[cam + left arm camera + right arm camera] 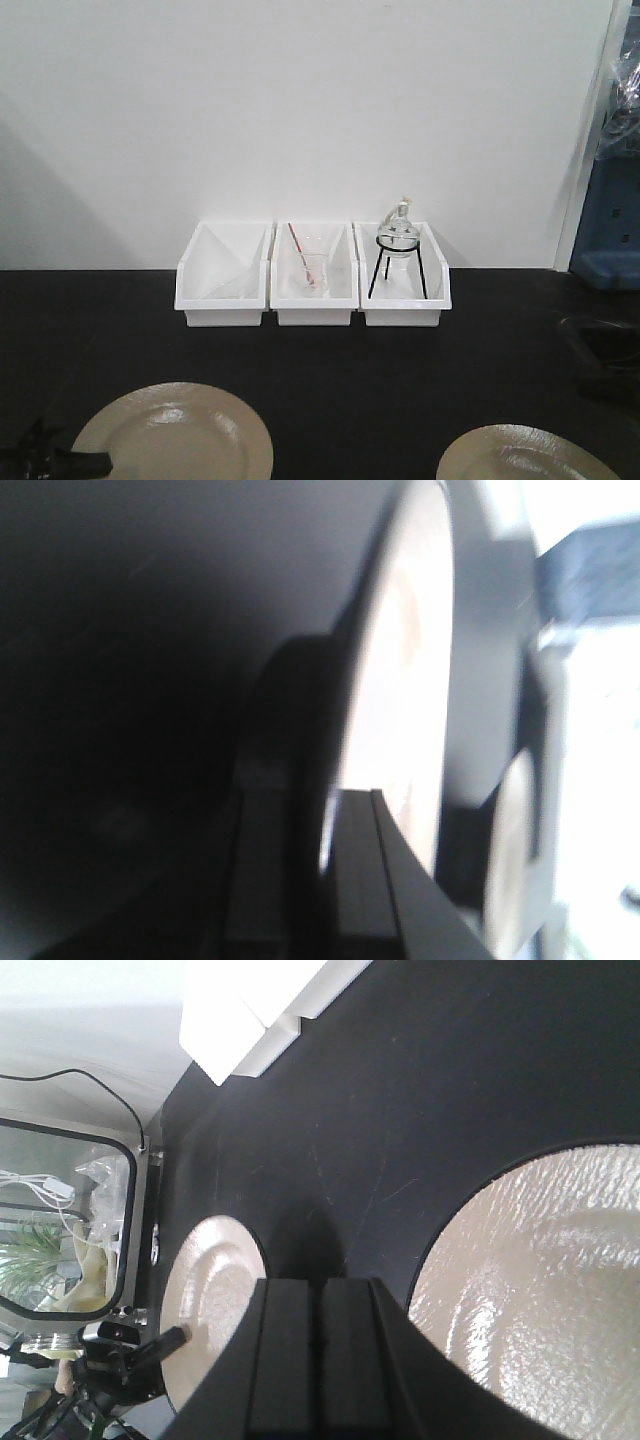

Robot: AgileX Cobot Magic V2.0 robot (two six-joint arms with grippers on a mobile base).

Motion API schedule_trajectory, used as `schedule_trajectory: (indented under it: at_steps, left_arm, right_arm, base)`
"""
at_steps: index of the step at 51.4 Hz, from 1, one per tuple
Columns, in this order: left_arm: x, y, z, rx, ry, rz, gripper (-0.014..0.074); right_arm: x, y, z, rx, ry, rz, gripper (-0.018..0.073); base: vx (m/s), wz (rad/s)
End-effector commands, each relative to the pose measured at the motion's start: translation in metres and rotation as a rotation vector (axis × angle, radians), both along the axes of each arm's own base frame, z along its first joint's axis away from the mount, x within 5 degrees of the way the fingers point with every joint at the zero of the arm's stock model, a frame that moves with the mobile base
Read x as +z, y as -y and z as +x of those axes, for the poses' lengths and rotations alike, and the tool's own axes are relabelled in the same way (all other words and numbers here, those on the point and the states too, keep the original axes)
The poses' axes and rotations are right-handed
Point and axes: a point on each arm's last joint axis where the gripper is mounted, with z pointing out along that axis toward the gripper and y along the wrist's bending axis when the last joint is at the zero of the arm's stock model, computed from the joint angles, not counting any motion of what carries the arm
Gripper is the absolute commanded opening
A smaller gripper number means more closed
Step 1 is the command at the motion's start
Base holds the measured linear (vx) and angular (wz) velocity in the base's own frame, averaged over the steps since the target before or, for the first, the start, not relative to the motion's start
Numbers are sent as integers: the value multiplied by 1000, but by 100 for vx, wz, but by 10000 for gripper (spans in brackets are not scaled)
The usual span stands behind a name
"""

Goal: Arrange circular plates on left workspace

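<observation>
A: Nearest?
B: Round, glossy tan: left plate (175,432), held up off the matte black table, and right plate (525,458), flat on it, well short of the white rectangular bins (313,305).
A: Hands?
B: Left hand (90,463) gripping left plate's rim; right hand (322,1295) pinched closed, nothing held.

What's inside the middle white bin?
Middle bin: a clear glass beaker with a reddish rod leaning in it. The front lip covers the floor near the front; liquid level unreadable.
</observation>
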Motion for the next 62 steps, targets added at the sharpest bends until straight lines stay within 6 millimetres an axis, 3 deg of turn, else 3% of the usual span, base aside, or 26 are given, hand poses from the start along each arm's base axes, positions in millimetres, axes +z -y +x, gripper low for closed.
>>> schedule_trajectory:
  at_steps: [1,16,27,35,44,54,62]
  left_arm:
    - [37,18,19,30,146,-144,-6]
    - [58,68,80,-18,180,-122,-6]
    - [50,99,119,-59,161,-174,-6]
    - [36,116,130,-81,127,-188,-6]
    - [22,121,132,-72,99,-161,7]
    - [18,124,131,-138,170,-103,140]
    - [18,124,130,-167,218,-75,363]
  right_arm:
    - [27,-1,-1,-7,104,22,-5]
    - [27,-1,-1,-4,117,7,-5]
    - [27,-1,-1,-5,117,6,-5]
    - [27,-1,-1,-3,120,5,-5]
    - [27,-1,-1,-2,120,5,-5]
    - [27,-1,-1,-2,120,5,-5]
    - [27,-1,-1,-1,120,5,-5]
  base:
    - [0,0]
    - [0,0]
    - [0,0]
    - [0,0]
    - [0,0]
    - [0,0]
    - [0,0]
